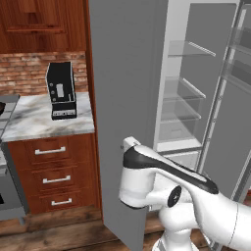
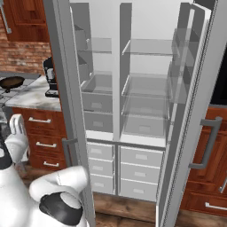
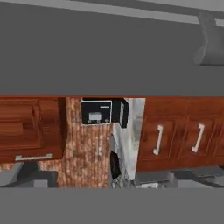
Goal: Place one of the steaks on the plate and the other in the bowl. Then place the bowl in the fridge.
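Nearest to us in the left base view, our white arm (image 1: 166, 191) curves up from five o'clock, smooth and glossy, with a dark band along its upper link. In the right base view the same rounded white shells sit at seven o'clock, and a pale two-pronged piece stands at about nine o'clock by the left edge; that is the end effector. We cannot make out its finger tips in the hand view, but the jaws stand spread wide and nothing shows between them.

Just beyond the arm, the fridge (image 2: 133, 88) stands with both wide light-grey doors swung out. The left door (image 1: 122, 98) is a flat matte slab that crosses the left base view from twelve to six o'clock. In the hand view its grey face (image 3: 96, 52) spans the upper half, with a rounded bar handle (image 3: 210, 41) at two o'clock. Inside, the walls are pale grey, with clear glass shelves (image 2: 146, 46), boxy translucent bins, and six flat-fronted drawers (image 2: 137, 173) below. The shelves we see are bare.

Further off at nine o'clock, a marbled white counter (image 1: 44, 120) tops reddish wooden cabinets (image 1: 51, 176) with slim metal pulls. A boxy black coffee machine (image 1: 61, 90) stands on it against a rough red brick wall (image 1: 24, 73). At the far left of the right base view lies a dark round frying pan (image 2: 11, 82).
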You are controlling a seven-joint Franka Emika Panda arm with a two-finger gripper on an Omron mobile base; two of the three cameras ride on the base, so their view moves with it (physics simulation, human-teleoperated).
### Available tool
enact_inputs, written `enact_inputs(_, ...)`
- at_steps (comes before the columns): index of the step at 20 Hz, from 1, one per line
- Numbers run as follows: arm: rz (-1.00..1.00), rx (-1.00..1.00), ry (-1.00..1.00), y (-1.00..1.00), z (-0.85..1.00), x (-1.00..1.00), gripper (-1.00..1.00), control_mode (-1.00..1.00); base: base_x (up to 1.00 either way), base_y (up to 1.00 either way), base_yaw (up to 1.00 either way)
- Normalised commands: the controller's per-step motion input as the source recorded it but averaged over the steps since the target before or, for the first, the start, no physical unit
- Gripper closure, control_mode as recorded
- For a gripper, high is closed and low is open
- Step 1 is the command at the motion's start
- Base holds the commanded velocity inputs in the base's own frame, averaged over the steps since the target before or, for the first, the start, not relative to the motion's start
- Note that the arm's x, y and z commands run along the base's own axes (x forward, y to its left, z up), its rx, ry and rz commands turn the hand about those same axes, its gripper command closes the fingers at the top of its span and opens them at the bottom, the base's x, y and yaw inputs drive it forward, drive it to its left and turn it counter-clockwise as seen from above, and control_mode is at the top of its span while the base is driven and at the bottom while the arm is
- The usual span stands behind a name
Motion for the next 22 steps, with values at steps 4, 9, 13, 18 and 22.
enact_inputs(4, 0.00, -0.46, -0.46, 0.03, 1.00, 0.00, -1.00, -1.00, 0.00, 0.00, 0.00)
enact_inputs(9, -0.14, -0.31, -0.26, -0.45, 1.00, -0.01, -1.00, -1.00, 0.00, 0.00, 0.00)
enact_inputs(13, 0.15, -0.45, -0.17, -0.26, 1.00, -0.56, -1.00, -1.00, 0.00, 0.00, 0.00)
enact_inputs(18, 0.38, -0.52, -0.14, -0.24, 1.00, -0.91, -1.00, -1.00, 0.00, 0.00, 0.00)
enact_inputs(22, 0.50, -0.48, -0.04, -0.53, 1.00, -0.25, -1.00, -1.00, 0.00, 0.00, 0.00)
